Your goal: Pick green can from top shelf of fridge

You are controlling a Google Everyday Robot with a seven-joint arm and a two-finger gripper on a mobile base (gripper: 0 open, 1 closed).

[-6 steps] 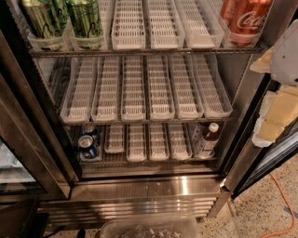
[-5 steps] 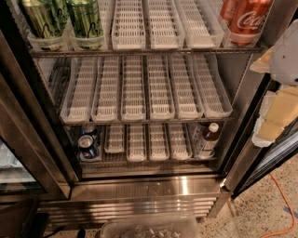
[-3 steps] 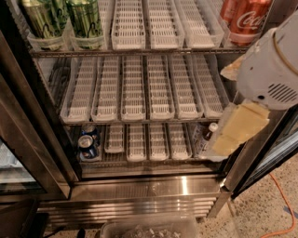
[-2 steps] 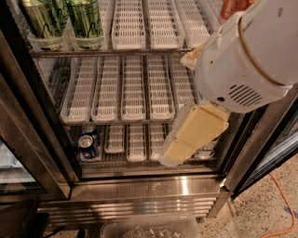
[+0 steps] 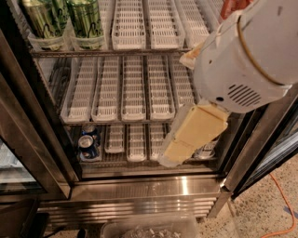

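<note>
Two green cans [image 5: 44,18] [image 5: 86,17] stand side by side at the front left of the top shelf [image 5: 128,28], each in a white slotted tray. The fridge [image 5: 144,188] is open in front of me, with its racks in plain view. My arm's big white body [image 5: 247,56] fills the upper right. The cream-coloured gripper [image 5: 186,139] hangs below it, in front of the right part of the middle and bottom racks. It is well to the right of and below the green cans and holds nothing.
A red can [image 5: 231,6] shows at the top right, mostly hidden by the arm. A small blue can [image 5: 87,142] sits bottom left, a bottle [image 5: 206,149] bottom right. Dark door frames [image 5: 32,116] flank the opening. A clear bin [image 5: 149,228] lies on the floor.
The arm has swung in from the right edge toward the left and up close to the camera. It now covers the right part of the racks and most of the red can.
</note>
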